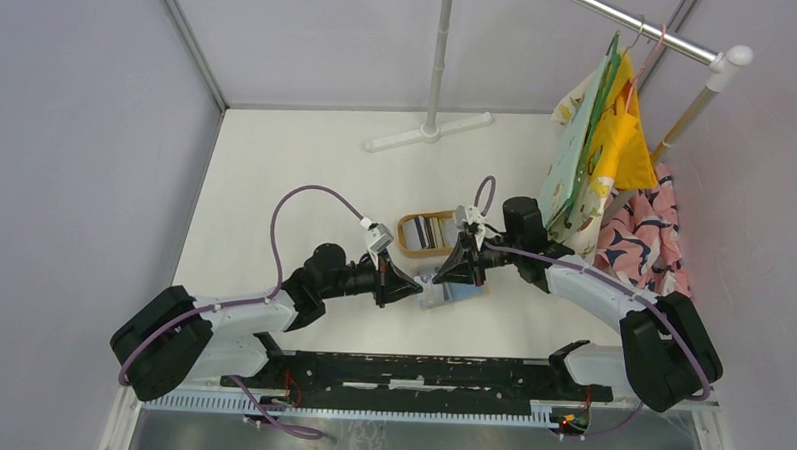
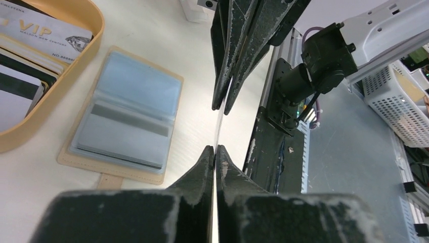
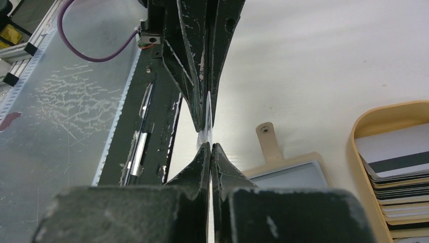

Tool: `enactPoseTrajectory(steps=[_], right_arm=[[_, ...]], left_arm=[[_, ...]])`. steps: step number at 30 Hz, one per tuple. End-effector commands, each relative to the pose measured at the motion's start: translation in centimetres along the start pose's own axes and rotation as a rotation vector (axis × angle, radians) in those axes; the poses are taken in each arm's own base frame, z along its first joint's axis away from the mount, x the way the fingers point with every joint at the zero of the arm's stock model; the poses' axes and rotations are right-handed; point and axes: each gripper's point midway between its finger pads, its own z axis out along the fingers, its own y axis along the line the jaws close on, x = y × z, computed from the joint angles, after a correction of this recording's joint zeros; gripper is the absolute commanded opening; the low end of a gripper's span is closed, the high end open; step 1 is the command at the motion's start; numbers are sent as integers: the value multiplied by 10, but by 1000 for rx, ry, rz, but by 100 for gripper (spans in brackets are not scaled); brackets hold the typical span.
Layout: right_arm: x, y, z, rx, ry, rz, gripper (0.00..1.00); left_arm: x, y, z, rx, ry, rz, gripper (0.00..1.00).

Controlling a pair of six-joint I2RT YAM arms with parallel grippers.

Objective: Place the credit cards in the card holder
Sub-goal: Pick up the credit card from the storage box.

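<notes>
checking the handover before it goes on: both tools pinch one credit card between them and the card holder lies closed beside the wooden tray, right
Not closed: the card holder lies open, clear pockets facing up, as the left wrist view shows. The rest stands: the left tool and right tool both pinch one credit card, and the holder lies beside the wooden tray.

We see an oval wooden tray (image 1: 402,235) on the white table (image 1: 276,171), with a white T-shaped stand base (image 1: 430,133) behind it. At the right, a metal rail (image 1: 642,26) carries a teal cloth (image 1: 576,141) and a yellow cloth (image 1: 632,148), with a pink fish-print cloth (image 1: 642,239) below. A white perforated basket (image 2: 399,109) stands off the table.
</notes>
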Motion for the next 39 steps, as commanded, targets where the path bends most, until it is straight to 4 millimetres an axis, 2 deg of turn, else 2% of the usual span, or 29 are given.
enactPoseTrajectory(steps=[1, 3, 4, 7, 12, 16, 19, 21, 26, 31, 34, 39], right_arm=[[-18, -5, -2, 24, -18, -54, 0], [-16, -14, -8, 98, -20, -40, 0], [-16, -21, -13, 146, -27, -13, 0], [-13, -40, -32, 286, -69, 70, 0], [-5, -59, -56, 449, -97, 159, 0], [23, -75, -71, 530, -67, 346, 0], [44, -74, -76, 493, -29, 493, 0], [48, -74, -74, 454, -31, 540, 0], [62, -78, -74, 494, -36, 609, 0], [67, -80, -72, 499, -49, 660, 0], [67, -79, -71, 491, -55, 675, 0], [71, -80, -72, 502, -64, 700, 0]], left_arm=[[-23, 9, 3, -68, -64, 53, 18], [-24, 28, -3, -195, -74, 8, 43], [-24, 39, -9, -271, -81, -17, 51], [-20, 63, -27, -452, -99, -102, 59], [0, 68, -32, -480, -85, -205, 68], [12, 83, -28, -545, -57, -258, 71], [16, 91, -22, -578, -54, -287, 72], [18, 94, -17, -605, -53, -297, 74], [26, 96, -8, -672, -25, -283, 76], [36, 94, 1, -714, 23, -253, 75], [41, 97, 4, -754, 53, -237, 71], [50, 105, 3, -822, 94, -212, 58]])
